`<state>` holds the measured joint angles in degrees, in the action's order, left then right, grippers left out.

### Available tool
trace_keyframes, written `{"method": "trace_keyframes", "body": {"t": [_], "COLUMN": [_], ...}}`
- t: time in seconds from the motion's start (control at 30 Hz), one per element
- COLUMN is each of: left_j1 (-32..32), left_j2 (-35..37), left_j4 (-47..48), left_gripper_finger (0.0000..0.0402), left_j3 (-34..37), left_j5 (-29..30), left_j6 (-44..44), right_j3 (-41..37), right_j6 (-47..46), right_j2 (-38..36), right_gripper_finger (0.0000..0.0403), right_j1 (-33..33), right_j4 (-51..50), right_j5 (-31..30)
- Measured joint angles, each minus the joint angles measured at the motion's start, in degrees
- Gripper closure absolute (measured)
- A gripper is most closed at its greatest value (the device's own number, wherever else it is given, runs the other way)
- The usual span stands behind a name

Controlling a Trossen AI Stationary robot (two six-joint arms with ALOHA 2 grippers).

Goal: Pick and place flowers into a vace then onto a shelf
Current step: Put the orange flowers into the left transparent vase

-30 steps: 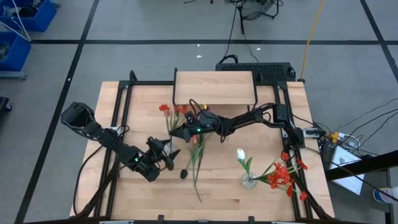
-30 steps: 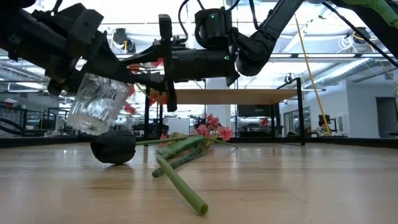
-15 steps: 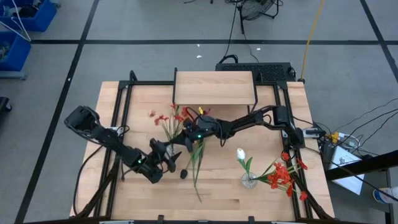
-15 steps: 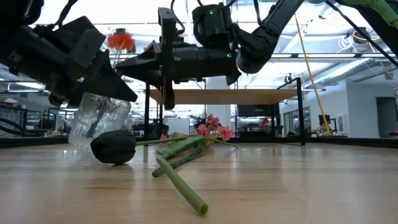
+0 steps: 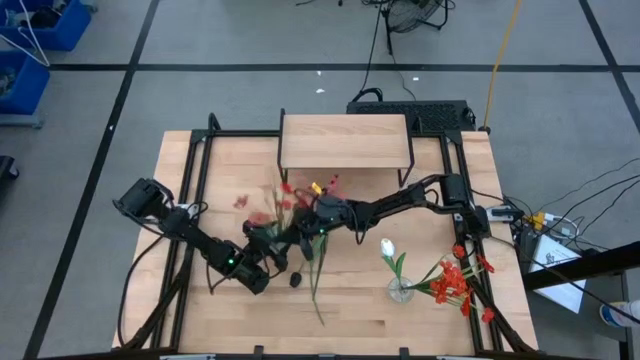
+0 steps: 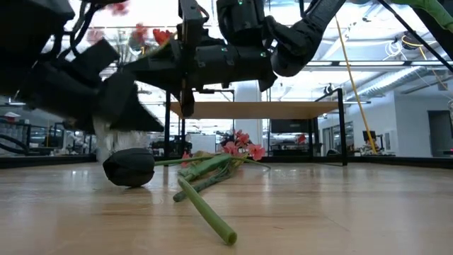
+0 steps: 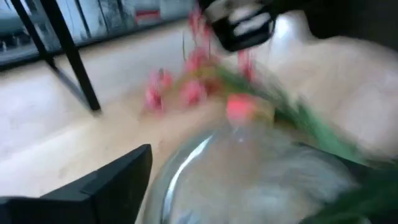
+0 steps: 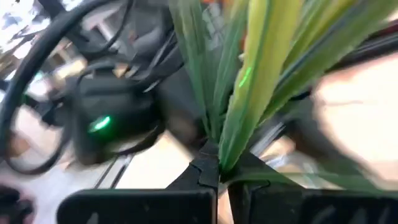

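Clearly, the task is only partly done. Nearest, loose stems (image 6: pixel 205 212) lie on the table, not yet gathered. Beyond them, a clear vase (image 7: pixel 249 180) is gripped between the widely spread fingers of the left gripper (image 5: pixel 262 262). Just beside it, a red-blossomed flower bunch (image 5: pixel 285 200) is pinched by the right gripper (image 5: pixel 305 232), its fingers pressed together on the stems. Farther back, the shelf (image 5: pixel 345 140) stands bare; another vase (image 5: pixel 401 291) already holds flowers.
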<state>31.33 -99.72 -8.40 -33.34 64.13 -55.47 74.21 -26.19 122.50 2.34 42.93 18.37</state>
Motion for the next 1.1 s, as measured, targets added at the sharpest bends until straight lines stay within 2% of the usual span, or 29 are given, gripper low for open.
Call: {"method": "trace_keyframes", "body": {"t": [0.2, 0.4, 0.6, 0.77, 1.1], "left_j1": [-1.1, -1.2, -1.2, -1.7, -2.6], "left_j2": [0.5, 0.8, 0.8, 1.6, 2.3], "left_j4": [-0.7, -7.5, -13.2, -18.5, -18.1], "left_gripper_finger": [0.0048, 0.0013, 0.0045, 0.0046, 0.0004], "left_j3": [0.0, 0.2, 0.2, 0.2, 0.2], "left_j5": [-2.4, -2.6, -3.8, -6.1, -7.1], "left_j6": [3.8, 6.4, 12.6, 11.9, 5.2], "right_j3": [-0.1, -0.1, -0.2, -0.2, -0.2], "right_j6": [0.1, -0.1, -1.8, -1.8, -2.0], "right_j2": [0.0, 0.1, 0.2, 0.2, 0.1], "right_gripper_finger": [0.0402, 0.0402, 0.0403, 0.0403, 0.0403], "right_j1": [-0.1, 0.2, -1.1, -1.7, -2.0], "right_j4": [-0.7, -1.2, -0.7, 0.0, 0.2], "right_j5": [0.5, -2.8, -3.2, -3.3, -4.8]}}
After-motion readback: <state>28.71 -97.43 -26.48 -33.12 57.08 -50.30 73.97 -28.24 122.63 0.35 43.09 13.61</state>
